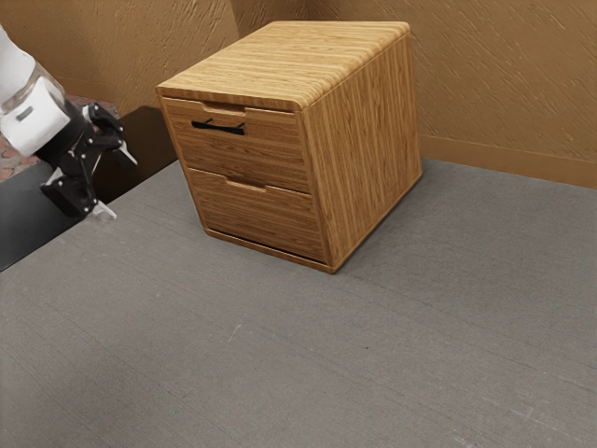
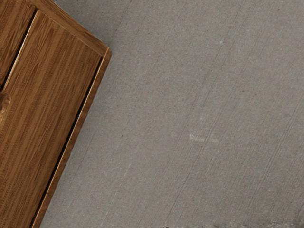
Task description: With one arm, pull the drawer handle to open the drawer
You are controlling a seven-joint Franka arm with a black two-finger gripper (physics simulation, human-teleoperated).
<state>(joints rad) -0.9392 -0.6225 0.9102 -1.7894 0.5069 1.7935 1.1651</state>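
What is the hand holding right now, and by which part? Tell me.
Nothing. The hand stands open, off to the exterior view's left of the cabinet, and the black handle on the top drawer is untouched.

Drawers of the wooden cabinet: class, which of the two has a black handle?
The upper wooden drawer, directly under the top of the light-brown wooden cabinet. A black bar handle sits on its front; the lower wooden drawer has only a wood-coloured pull.

Cabinet striped tan wood grain, handle blk, floor grey, speckled.
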